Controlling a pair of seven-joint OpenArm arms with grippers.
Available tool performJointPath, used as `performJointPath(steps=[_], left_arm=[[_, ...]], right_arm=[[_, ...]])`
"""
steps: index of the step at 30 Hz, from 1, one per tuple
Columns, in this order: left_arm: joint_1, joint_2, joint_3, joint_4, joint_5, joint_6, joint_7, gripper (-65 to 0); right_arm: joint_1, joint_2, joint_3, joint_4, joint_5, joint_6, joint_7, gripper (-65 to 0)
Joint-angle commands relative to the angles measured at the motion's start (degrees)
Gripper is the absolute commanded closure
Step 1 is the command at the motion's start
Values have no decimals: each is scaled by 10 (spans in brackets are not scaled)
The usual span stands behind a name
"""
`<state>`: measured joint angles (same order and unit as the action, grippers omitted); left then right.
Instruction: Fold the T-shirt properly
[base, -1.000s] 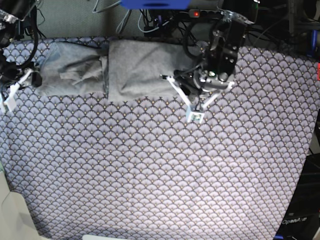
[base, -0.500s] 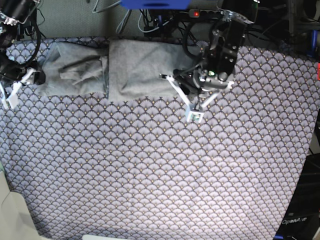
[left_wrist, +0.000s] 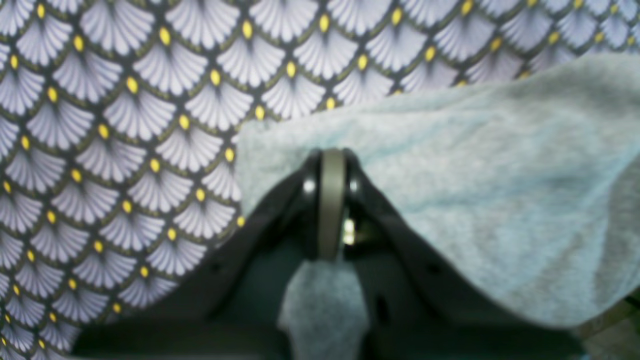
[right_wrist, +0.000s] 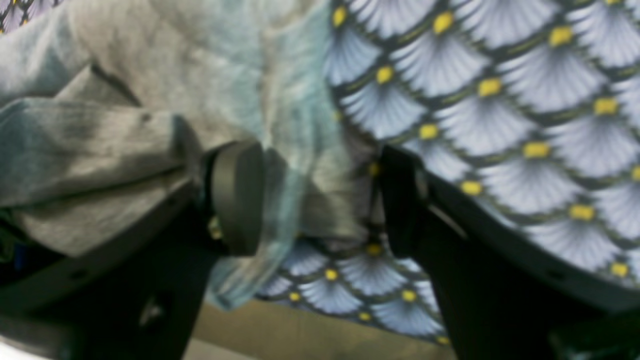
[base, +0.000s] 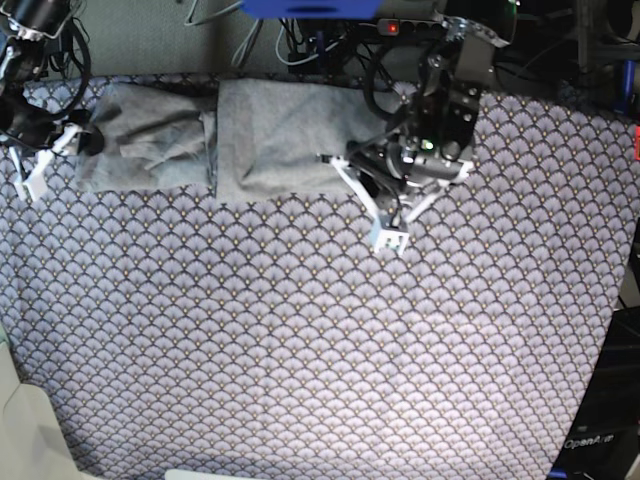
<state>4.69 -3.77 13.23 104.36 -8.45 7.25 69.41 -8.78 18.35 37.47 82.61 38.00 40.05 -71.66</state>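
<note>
One T-shirt (base: 250, 135) lies along the far edge of the counter, on the single purple fan-patterned tablecloth (base: 300, 350) that covers it. The shirt shows as two parts: a smooth folded panel beside the left end effector (base: 368, 178), and a rumpled bunch beside the right end effector (base: 75, 140). There are two arms, one at each end of the shirt. In the left wrist view the left end effector (left_wrist: 331, 165) is clenched, its two pads pressed flat together with grey cloth (left_wrist: 475, 190) lying just past and to one side of the tips and a strip of it showing below them; whether fabric is actually pinched between the pads cannot be told from these views. In the right wrist view the right end effector (right_wrist: 320, 195) stands released, its two fingers (right_wrist: 237, 195) well apart, straddling the edge of the shirt (right_wrist: 125, 125); a thin fold of cloth runs through the gap, with the bunched layers against the near finger and bare tablecloth (right_wrist: 500, 100) beyond the other finger.
</note>
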Motion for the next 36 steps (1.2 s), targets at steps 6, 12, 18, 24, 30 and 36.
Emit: performJointPath(steps=[6, 12, 18, 24, 30, 36], left_arm=[[-10, 7, -36, 36, -2, -2, -6, 0], [-6, 1, -110, 46, -2, -2, -5, 0], [14, -15, -176, 46, -2, -3, -5, 0], [32, -26, -226, 45, -2, -3, -7, 0], [33, -24, -278, 41, -1, -94, -6, 0], [41, -26, -288, 39, 3, -118, -5, 0]], right_arm=[[4, -3, -42, 10, 6, -1, 4, -362], [6, -12, -56, 11, 8, -1, 6, -352], [8, -14, -56, 11, 27, -1, 1, -137], [8, -12, -57, 12, 27, -1, 1, 0], [-8, -13, -57, 115, 27, -1, 0, 0], [-34, -50, -57, 285, 25, -1, -41, 0]])
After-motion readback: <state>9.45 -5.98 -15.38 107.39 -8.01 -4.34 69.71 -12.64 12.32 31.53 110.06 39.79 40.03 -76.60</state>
